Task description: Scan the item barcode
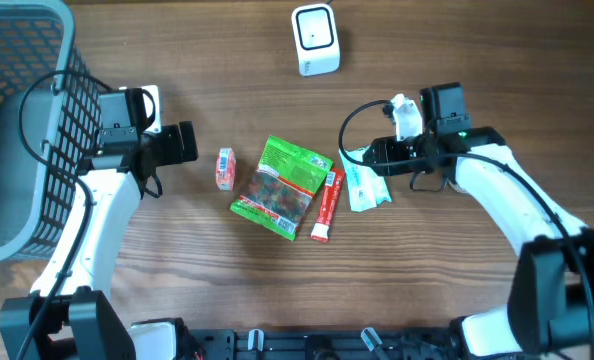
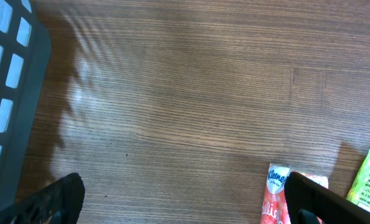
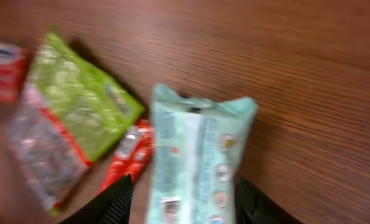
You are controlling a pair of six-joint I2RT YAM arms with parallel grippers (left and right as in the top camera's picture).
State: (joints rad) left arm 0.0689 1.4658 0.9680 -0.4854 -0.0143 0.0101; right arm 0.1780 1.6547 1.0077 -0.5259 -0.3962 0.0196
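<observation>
The pale mint packet (image 3: 194, 162) lies flat on the worktop (image 1: 497, 60) between the right fingers (image 3: 113, 202), its long axis running straight out ahead of them. They stand partly open and straddle it, with a clear gap on one side, so I judge it is not gripped. The left fingers (image 2: 60, 199) are spread wide and hold nothing; a small red pack (image 2: 275, 196) lies just ahead of them. The right arm is plainly the nearer to the packet, and also the nearer to the scanner (image 1: 314, 38), which stands well apart from both pairs. Only the overhead view shows the scanner. The right wrist view is too blurred to pick out a barcode among the packet's print.
</observation>
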